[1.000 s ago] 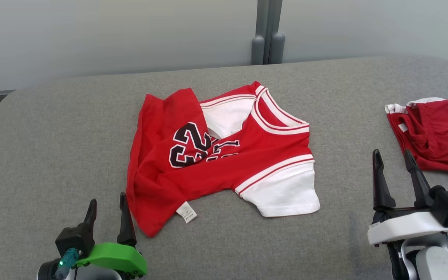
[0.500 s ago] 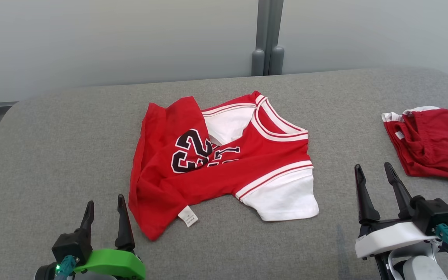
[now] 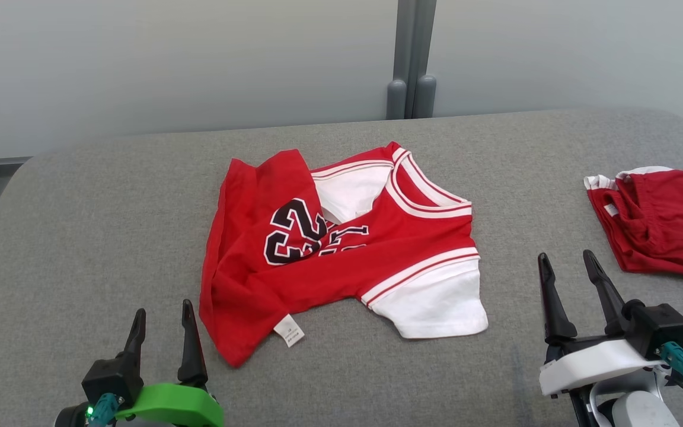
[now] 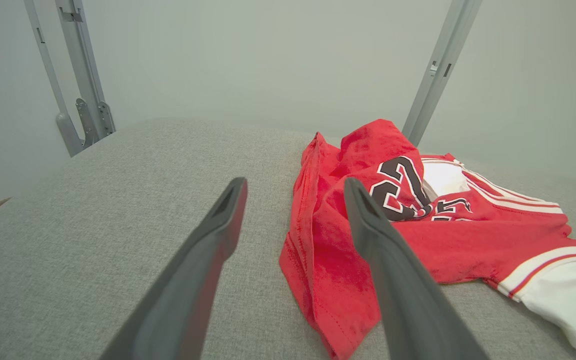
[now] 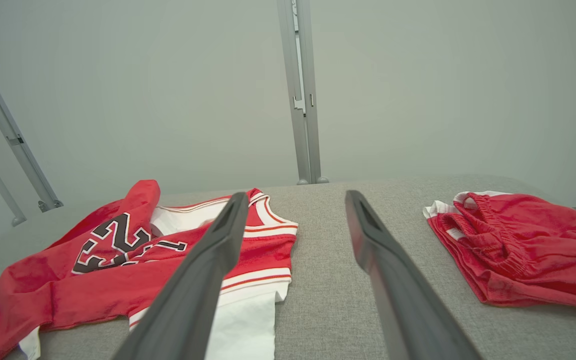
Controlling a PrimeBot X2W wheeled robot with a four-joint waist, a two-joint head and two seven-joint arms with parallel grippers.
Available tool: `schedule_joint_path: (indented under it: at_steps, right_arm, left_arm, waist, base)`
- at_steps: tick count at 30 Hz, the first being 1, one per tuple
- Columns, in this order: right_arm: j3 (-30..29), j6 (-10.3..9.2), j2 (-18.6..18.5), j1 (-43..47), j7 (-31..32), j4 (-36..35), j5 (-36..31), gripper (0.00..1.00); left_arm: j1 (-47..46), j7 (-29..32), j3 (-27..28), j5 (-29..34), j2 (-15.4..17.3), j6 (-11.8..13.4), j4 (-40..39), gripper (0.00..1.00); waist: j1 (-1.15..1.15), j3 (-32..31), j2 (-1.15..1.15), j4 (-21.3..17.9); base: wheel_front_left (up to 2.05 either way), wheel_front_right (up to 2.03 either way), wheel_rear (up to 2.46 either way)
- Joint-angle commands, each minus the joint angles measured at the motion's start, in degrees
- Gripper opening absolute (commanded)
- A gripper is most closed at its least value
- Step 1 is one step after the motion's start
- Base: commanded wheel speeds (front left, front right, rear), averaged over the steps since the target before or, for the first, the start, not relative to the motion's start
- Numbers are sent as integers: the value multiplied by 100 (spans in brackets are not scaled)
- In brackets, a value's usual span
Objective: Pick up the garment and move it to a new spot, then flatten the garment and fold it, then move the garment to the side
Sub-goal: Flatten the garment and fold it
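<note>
Garment [image 3: 341, 249]: red jersey with white trim, lies rumpled near middle of grey padded table [image 3: 80, 207], not flat, left side doubled over onto black number print [image 3: 300, 234], white sleeve [image 3: 436, 302] sticking out toward right, care tag [image 3: 289, 330] showing at near hem. Not held by anything. Left gripper [image 3: 163, 308]: spread wide, empty, sits just beside near-left corner of the jersey, apart from it. Right gripper [image 3: 565, 256]: spread wide too, empty, sits between sleeve and second red piece [image 3: 661, 225] at far right. Likely step: first pickup, not yet begun. Risks from here: pinching only 1 layer at the doubled left edge, so lifting it as a twist and dropping it more bunched; catching table cover together with cloth if coming down too deep, given soft-looking surface; sending right arm to wrong red item, given closeness and same colour; setting jersey down too near that second piece, overlapping it and dragging both in later fold; lifting with 1 arm only, with sleeve trailing and flipping under; leaving the doubled flap tucked when flattening, hence crooked fold.
</note>
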Motion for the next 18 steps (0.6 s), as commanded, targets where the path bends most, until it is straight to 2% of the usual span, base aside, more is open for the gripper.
schedule_joint_path:
  at_steps: [1,18]
  right_arm:
    - [16,0,-19,45,-18,23,-25,100]
    - [276,0,-22,-114,1046,1223,384,100]
  left_arm:
    - [93,-16,29,55,-22,-32,-10,100]
    - [-75,-15,-88,128,-122,-103,152,100]
  waist:
    - [0,3,0,3]
    - [0,200,0,248]
  base:
    - [0,0,0]
    - [0,0,0]
